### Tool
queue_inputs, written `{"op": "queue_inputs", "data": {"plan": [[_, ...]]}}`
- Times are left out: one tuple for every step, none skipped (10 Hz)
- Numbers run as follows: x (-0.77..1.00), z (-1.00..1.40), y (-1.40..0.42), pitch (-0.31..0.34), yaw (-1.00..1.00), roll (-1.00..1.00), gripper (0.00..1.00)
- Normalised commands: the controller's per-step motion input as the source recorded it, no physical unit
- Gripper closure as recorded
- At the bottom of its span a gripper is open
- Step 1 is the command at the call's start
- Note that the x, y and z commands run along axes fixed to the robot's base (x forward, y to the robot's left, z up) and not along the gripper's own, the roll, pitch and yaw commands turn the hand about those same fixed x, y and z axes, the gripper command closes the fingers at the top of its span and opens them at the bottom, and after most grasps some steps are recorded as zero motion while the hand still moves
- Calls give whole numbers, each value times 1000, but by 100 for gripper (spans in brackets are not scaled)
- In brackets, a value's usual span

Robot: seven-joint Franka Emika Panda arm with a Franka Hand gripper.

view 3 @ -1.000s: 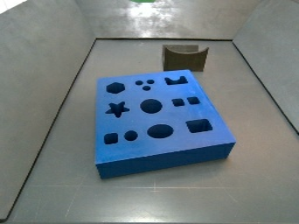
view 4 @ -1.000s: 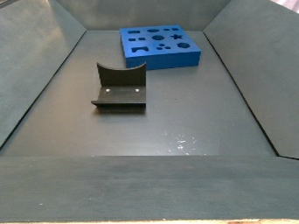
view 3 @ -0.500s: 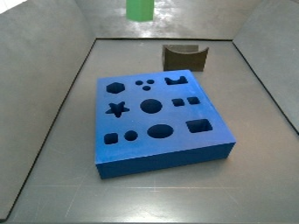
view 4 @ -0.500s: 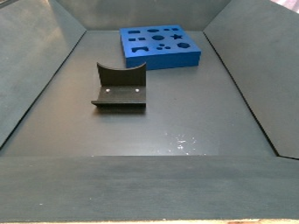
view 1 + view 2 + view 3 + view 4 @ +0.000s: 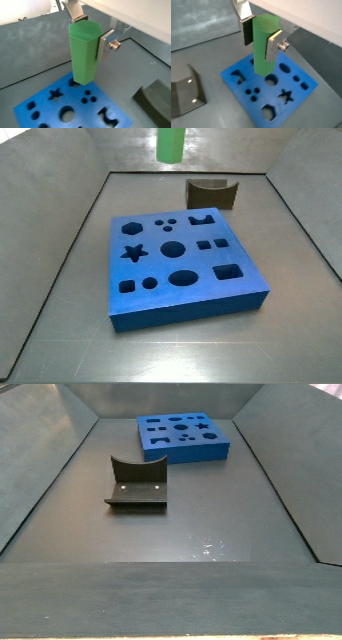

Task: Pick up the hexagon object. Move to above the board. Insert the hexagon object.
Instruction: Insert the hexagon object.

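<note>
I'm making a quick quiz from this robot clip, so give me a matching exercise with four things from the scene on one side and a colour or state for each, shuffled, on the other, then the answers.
Things:
1. peg
2. board
3. fixture
4. gripper

Descriptions:
A. blue, lying flat on the floor
B. dark, standing on the floor apart from the blue block
C. light green, held upright in the air
D. shut on a piece, above the cut-out holes in both wrist views

Pairs: 1-C, 2-A, 3-B, 4-D

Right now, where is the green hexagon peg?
The hexagon object is upright in the gripper, clamped between its fingers, high above the board; a side view shows its lower end.
</note>
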Motion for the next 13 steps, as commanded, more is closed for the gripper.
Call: {"op": "queue_inputs", "data": {"plan": [[-14,0,83,0,0,0,100],[-486,-1000,0,-237,120,200,100],[-529,-1000,0,-209,149,174,100],[-389,-1000,23,-183,166,97,100],[-69,-1000,0,-89,206,0,100],[0,-1000,0,-69,251,0,100],[151,-1000,0,-43,186,0,100],[214,-1000,0,0,146,66,100],[106,-1000,0,0,160,94,100],[0,-826,0,0,183,231,100],[-17,0,14,0,0,0,100],[-1000,-306,0,-214,-126,40,100],[-949,-143,0,-206,-114,0,100]]}}
